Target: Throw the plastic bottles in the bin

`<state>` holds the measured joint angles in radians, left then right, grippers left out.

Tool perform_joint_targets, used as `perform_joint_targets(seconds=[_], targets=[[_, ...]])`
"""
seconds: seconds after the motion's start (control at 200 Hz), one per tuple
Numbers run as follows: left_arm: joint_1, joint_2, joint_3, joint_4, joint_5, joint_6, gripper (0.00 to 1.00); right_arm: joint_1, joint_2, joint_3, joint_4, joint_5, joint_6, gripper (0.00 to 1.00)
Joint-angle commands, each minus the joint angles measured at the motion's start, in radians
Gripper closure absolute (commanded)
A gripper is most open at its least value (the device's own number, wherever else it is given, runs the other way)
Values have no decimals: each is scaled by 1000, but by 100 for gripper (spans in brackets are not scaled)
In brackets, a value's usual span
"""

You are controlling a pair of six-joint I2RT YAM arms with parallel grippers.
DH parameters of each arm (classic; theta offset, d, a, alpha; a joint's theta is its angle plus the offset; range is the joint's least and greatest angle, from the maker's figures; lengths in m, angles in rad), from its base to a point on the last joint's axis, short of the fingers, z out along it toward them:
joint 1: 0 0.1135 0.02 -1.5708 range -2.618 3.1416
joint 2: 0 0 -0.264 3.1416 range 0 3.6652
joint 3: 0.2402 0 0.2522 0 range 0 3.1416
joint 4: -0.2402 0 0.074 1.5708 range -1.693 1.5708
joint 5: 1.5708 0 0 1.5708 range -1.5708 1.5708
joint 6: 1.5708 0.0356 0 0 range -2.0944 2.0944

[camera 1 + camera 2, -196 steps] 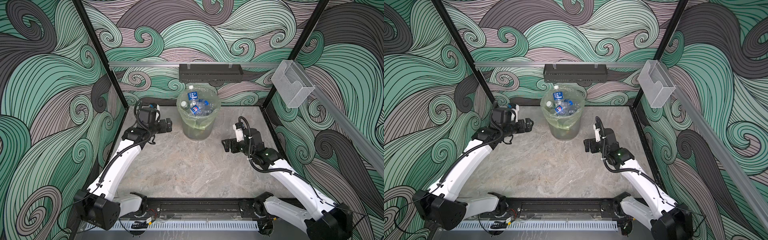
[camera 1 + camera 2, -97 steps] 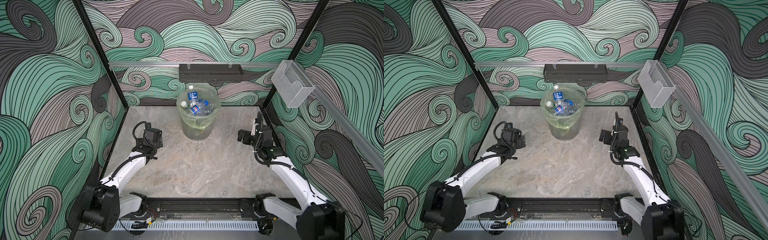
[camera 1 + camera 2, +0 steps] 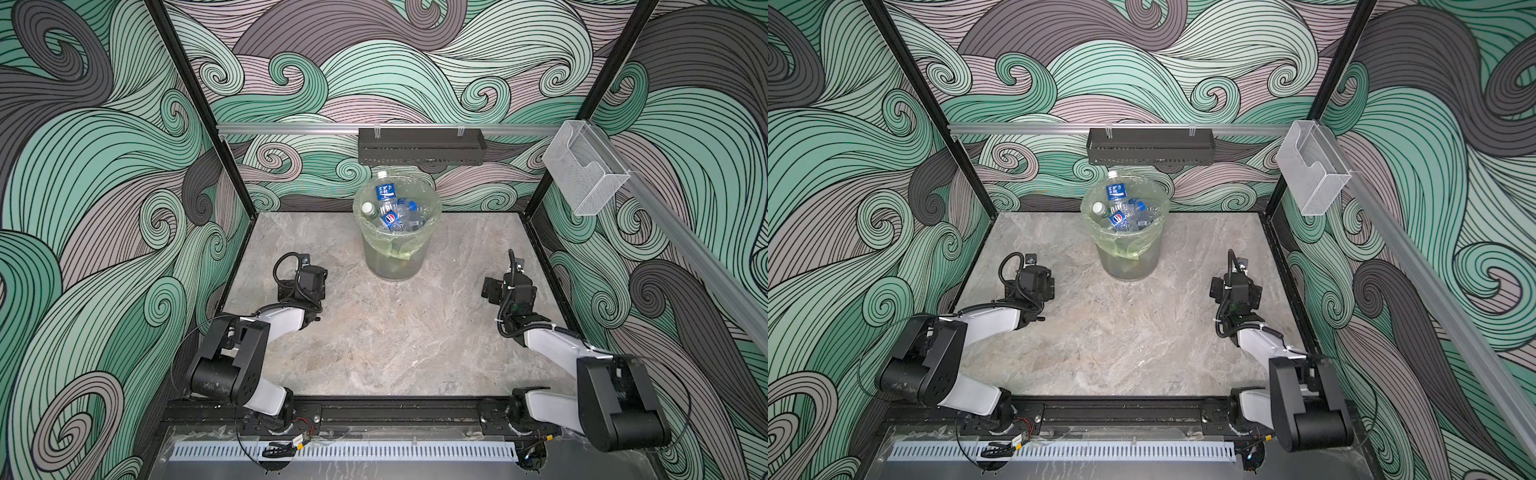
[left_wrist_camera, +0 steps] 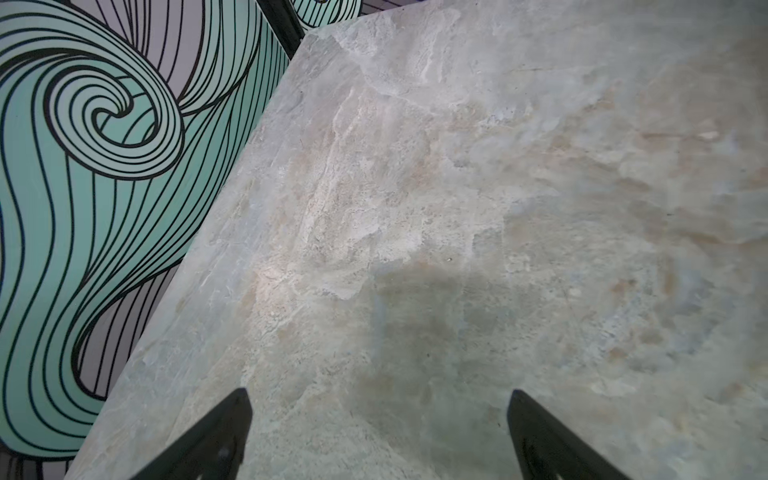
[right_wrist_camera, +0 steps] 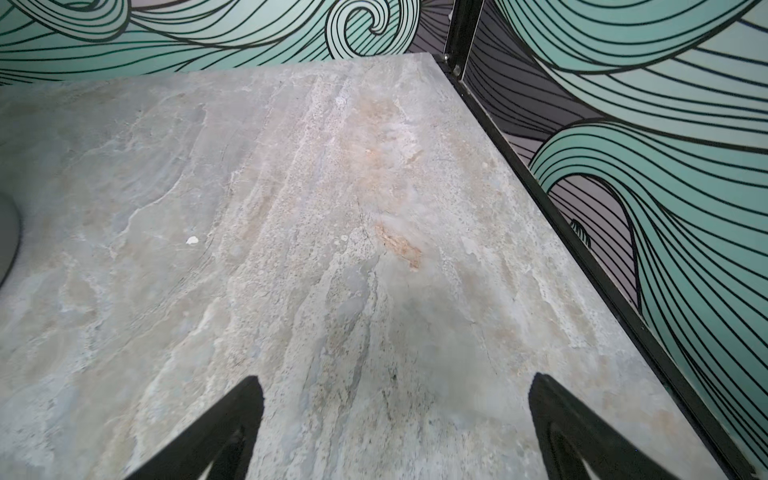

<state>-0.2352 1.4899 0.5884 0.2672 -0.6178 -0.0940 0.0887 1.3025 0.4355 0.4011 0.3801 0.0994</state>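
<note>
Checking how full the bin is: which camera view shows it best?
A top view: in both top views the bin stands whole, plastic bottles heaped to its rim. The right wrist view catches only a grey curve, perhaps its base; the left wrist view shows nothing of it.

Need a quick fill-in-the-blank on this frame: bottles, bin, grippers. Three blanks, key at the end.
1. The plastic bottles in view all lie ___ the bin.
2. The left gripper and the right gripper both have their jaws ___.
3. In both top views, the clear box hangs on the ___ side.
Missing words: inside; open; right.
</note>
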Motion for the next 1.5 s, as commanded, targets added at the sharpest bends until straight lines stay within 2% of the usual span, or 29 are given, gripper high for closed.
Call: perform_joint_targets(seconds=[0.0, 0.04, 0.1, 0.175, 0.33, 0.4, 0.476, 0.551, 0.656, 0.796, 0.981, 1.086, 1.181, 1.241, 1.306, 1.346, 1.407, 1.497], targets=[[10, -42, -15, 128, 50, 39, 1, -10, 66, -15, 240, -19, -57, 0], [11, -61, -36, 148, 69, 44, 1, -10, 64, 2, 199, -42, -57, 0], [15, -98, -65, 177, 115, 56, 1, -12, 87, 1, 247, -62, -73, 0], [23, -112, -81, 193, 152, 65, 1, -12, 96, 18, 224, -76, -81, 0], [27, -111, -78, 187, 187, 75, 1, -17, 265, -79, 599, -118, -122, 0], [27, -113, -83, 192, 204, 83, 1, -21, 218, -46, 444, -135, -109, 0], [30, -113, -81, 191, 221, 88, 1, -30, 254, -58, 534, -148, -109, 0], [31, -104, -69, 177, 239, 93, 1, -34, 228, -46, 461, -158, -101, 0], [33, -97, -58, 160, 253, 109, 1, -37, 237, -49, 483, -160, -101, 0], [36, -101, -79, 204, 200, 154, 1, -38, 234, -49, 478, -163, -101, 0], [63, -76, -75, 248, 225, 176, 1, -40, 233, -47, 478, -164, -99, 0], [119, 3, -95, 373, 241, 170, 1, -39, 234, -47, 477, -165, -99, 0], [206, -6, -70, 294, 346, 76, 1, -40, 233, -47, 476, -165, -99, 0], [247, 30, -124, 412, 393, 35, 1, -40, 234, -47, 475, -165, -99, 0], [261, 68, -160, 545, 404, 46, 1, -40, 233, -47, 476, -167, -99, 0], [261, 62, -156, 520, 412, 48, 1, -40, 234, -47, 475, -167, -99, 0], [265, 32, -106, 368, 419, 24, 1, -40, 234, -47, 474, -168, -99, 0], [266, 49, -131, 450, 425, 43, 1, -40, 232, -49, 475, -167, -100, 0]])
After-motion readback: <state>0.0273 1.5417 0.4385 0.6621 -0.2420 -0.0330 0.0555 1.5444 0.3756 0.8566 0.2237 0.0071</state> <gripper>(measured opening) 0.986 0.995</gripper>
